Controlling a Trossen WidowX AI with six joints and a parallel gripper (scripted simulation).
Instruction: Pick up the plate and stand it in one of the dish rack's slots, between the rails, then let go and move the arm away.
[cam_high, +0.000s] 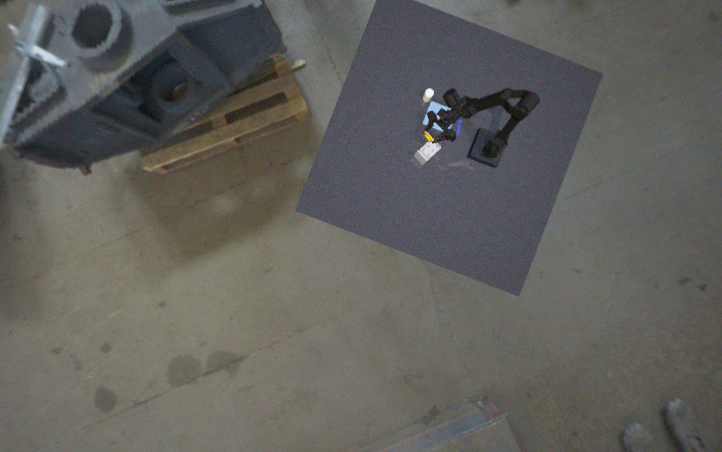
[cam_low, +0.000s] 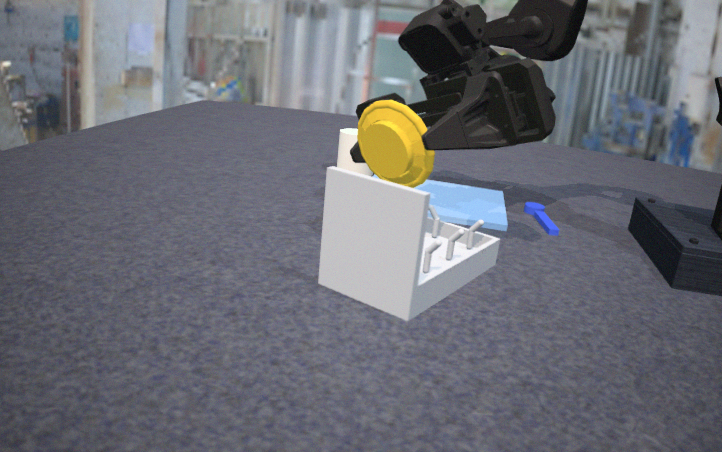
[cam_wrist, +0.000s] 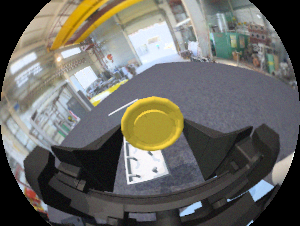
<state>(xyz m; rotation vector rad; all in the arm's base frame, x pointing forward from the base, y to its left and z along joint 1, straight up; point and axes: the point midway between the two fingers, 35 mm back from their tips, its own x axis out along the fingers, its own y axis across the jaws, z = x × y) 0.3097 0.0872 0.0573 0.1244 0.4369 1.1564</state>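
The yellow plate (cam_high: 428, 136) (cam_low: 387, 146) (cam_wrist: 153, 123) is held across its width between the two fingers of my gripper (cam_low: 391, 143) (cam_wrist: 151, 124), which is shut on it. In the exterior view the plate is tilted steeply, close to upright, with its underside toward that camera. It hangs in the air behind and above the tall back wall of the white dish rack (cam_high: 426, 152) (cam_low: 372, 242) (cam_wrist: 145, 176). The rack stands on the table, with several short bent rails rising from its low tray. In the wrist view the plate covers part of the rack.
A light blue slab (cam_high: 434, 109) (cam_low: 479, 205) lies behind the rack, under the arm. A white cylinder (cam_high: 428, 94) (cam_low: 347, 143) stands beyond it. A small blue spoon-like object (cam_high: 458, 127) (cam_low: 543, 218) lies between the slab and the arm's dark base (cam_high: 482, 147) (cam_low: 676, 250).
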